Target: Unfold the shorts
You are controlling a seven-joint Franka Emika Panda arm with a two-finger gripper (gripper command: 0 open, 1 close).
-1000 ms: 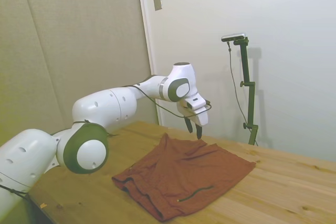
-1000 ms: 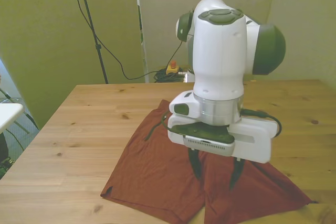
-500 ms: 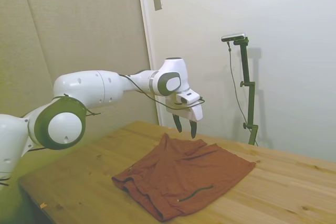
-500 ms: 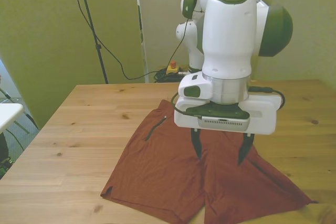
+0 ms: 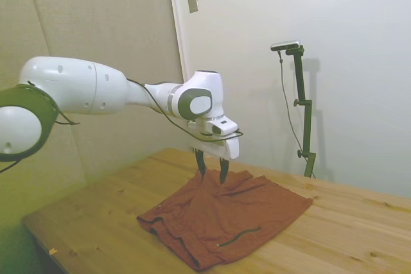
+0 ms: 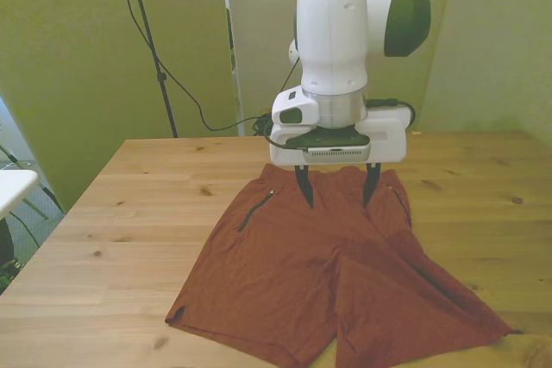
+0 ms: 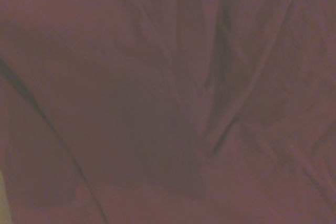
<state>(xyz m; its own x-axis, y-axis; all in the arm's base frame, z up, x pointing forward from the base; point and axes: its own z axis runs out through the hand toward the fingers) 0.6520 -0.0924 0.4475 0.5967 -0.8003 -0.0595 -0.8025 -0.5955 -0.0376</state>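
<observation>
The rust-brown shorts (image 6: 328,277) lie spread flat on the wooden table (image 6: 129,213), both legs toward the near edge and dark pocket slits showing on each side. In the side view the shorts (image 5: 225,216) lie flat with one dark slit near the front hem. My gripper (image 6: 337,196) hangs open just above the waistband end of the shorts, holding nothing; in the side view the gripper (image 5: 211,172) hovers over the far left corner of the cloth. The wrist view is filled with wrinkled brown fabric (image 7: 168,98).
A black tripod pole with a cable (image 6: 147,32) stands behind the table on the front view's left. A small red and yellow device (image 6: 282,111) sits on the floor behind the table. Bare wood (image 5: 359,235) surrounds the shorts.
The arm has drawn back from over the legs of the shorts to the waistband end and stayed at about the same height. The gripper stayed open and empty; the shorts have not moved.
</observation>
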